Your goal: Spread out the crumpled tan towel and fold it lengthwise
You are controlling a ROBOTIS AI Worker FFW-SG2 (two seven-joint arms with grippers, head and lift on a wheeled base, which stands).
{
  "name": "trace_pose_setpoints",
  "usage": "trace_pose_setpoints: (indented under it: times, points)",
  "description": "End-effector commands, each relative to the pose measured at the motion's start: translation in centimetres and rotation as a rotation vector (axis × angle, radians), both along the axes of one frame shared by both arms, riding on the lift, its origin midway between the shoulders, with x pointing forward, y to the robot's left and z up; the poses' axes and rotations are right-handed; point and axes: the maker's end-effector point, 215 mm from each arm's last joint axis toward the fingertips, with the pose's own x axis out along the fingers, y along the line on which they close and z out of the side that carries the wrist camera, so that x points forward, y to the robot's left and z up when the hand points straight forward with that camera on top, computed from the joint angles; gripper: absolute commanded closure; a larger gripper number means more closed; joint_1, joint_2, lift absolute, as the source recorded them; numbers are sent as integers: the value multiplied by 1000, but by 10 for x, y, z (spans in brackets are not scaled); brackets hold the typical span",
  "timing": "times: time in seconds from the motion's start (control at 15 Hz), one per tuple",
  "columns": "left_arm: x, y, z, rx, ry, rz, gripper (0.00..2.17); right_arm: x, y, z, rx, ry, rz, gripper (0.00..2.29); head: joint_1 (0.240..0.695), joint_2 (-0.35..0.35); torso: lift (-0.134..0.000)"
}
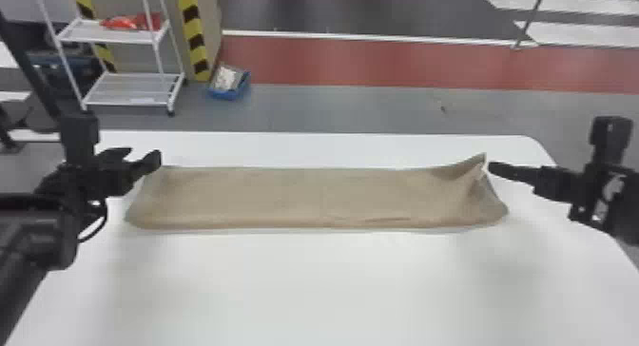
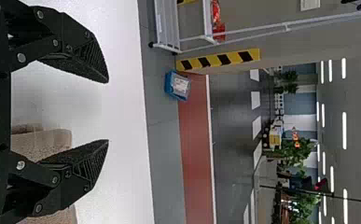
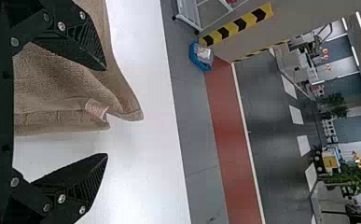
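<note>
Lying across the white table (image 1: pixel 309 283), the tan towel (image 1: pixel 285 197) forms a long, narrow band running from the left side to the right. Its surface is mostly flat, with a slight crease along the near edge toward the right. The right end is less regular: the far corner rises to a point, with slanting folds below it. A small pale label (image 3: pixel 95 109) shows near this corner in the right wrist view. Left gripper (image 1: pixel 141 157): at the towel's left end, by the far corner; pincer wide, the two fingers well apart in the left wrist view. Right gripper (image 1: pixel 492 168): just beside the raised corner, coming in from the right; pincer also wide, with towel visible through the gap in the right wrist view. Contact between either gripper's fingers and the cloth: cannot tell. Surroundings, beyond the table: a white rack (image 1: pixel 138 36) with red items (image 1: pixel 124 22) on its upper shelf, a yellow-and-black striped post (image 1: pixel 192 26) and a blue bin (image 1: pixel 228 94) on the grey floor (image 1: pixel 333 107).
</note>
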Motion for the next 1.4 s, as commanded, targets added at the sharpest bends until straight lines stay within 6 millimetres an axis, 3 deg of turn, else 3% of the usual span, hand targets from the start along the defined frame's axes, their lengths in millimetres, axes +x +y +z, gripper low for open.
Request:
trace_pose_setpoints:
  times: [0.0, 0.4, 0.47, 0.8, 1.07, 1.33]
  points:
    - [-2, 1, -9, -2, 36, -5, 667, 0, -1, 1, 5, -5, -2, 269, 695, -65, -124]
    - [-17, -11, -30, -70, 108, -44, 640, -1, -5, 3, 0, -9, -7, 269, 695, -77, -124]
    - [-17, -11, -31, -70, 109, -44, 556, -1, -5, 3, 0, -9, -7, 269, 695, -79, -124]
    - [-18, -13, -32, -73, 109, -50, 566, -2, -4, 3, 3, -6, -7, 269, 695, -81, -124]
    - [-18, -13, -31, -80, 107, -49, 1031, -2, -4, 4, 3, -6, -6, 269, 695, -81, -124]
    - [-24, -19, -25, -94, 81, -56, 1092, -1, -4, 8, -5, -13, -5, 269, 695, -81, -124]
